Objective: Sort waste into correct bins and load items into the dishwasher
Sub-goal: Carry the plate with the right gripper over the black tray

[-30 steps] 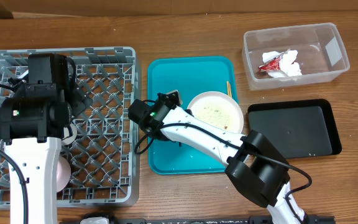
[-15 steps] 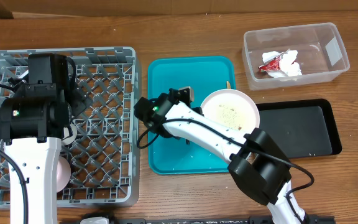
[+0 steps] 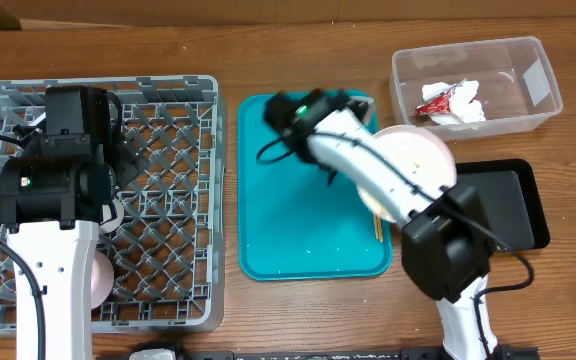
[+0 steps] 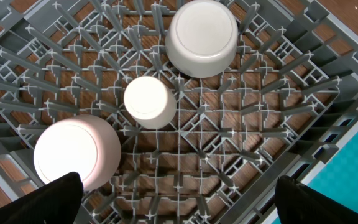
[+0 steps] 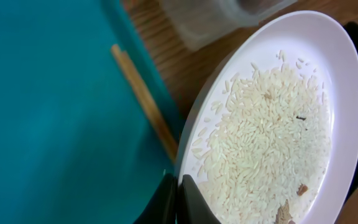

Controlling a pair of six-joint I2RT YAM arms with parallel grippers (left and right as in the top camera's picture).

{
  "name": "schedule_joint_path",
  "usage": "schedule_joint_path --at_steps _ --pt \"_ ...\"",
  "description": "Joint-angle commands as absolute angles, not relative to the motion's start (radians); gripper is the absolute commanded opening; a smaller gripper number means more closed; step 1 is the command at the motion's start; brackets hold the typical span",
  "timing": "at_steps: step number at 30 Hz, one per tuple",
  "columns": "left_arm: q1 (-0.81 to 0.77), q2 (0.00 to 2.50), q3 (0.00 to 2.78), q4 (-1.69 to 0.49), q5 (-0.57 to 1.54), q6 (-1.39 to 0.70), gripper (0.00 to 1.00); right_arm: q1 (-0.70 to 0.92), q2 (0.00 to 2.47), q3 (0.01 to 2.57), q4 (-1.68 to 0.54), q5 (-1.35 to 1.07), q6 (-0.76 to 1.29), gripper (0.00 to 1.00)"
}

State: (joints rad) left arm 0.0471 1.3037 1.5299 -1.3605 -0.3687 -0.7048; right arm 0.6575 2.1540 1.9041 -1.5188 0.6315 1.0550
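Note:
My right gripper [image 5: 178, 194] is shut on the rim of the white flat plate [image 5: 272, 124], which carries loose rice grains and brown specks. In the overhead view the plate [image 3: 415, 158] hangs past the teal tray's right edge, between the clear tub [image 3: 528, 95] and the black tray [image 3: 493, 205]. The wooden chopsticks [image 3: 376, 216] lie on the teal tray's right side and also show in the right wrist view [image 5: 145, 102]. My left gripper [image 4: 179, 208] is open and empty above the grey dish rack [image 3: 168, 260]. The rack holds an upturned bowl [image 4: 202, 37], a small cup [image 4: 146, 101] and another white dish [image 4: 76, 152].
The teal serving tray [image 3: 298, 220] lies mid-table. The clear tub holds the crumpled napkin [image 3: 463, 108] and the red wrapper [image 3: 434, 101]. Bare wooden table [image 3: 298, 50] surrounds everything.
My right gripper has carried the plate from the middle of the teal tray up and to the right, toward the tub and black tray. The chopsticks now show. The left arm has not moved.

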Motion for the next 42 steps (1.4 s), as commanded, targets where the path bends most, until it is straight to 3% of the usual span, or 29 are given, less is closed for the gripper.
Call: schedule_joint_path --at_steps 1,21,42 --pt "0.045 1.304 1.524 -1.356 -0.365 -0.722 1.00 0.591 2.146 1.938 -1.520 0.639 1.082 0.04" --pt "0.045 1.304 1.524 -1.356 -0.365 -0.722 1.00 0.212 2.006 1.938 -1.415 0.337 1.159 0.04" --pt "0.045 1.304 1.524 -1.357 -0.365 -0.722 1.00 -0.060 1.952 1.938 -1.427 0.005 1.064 0.04"
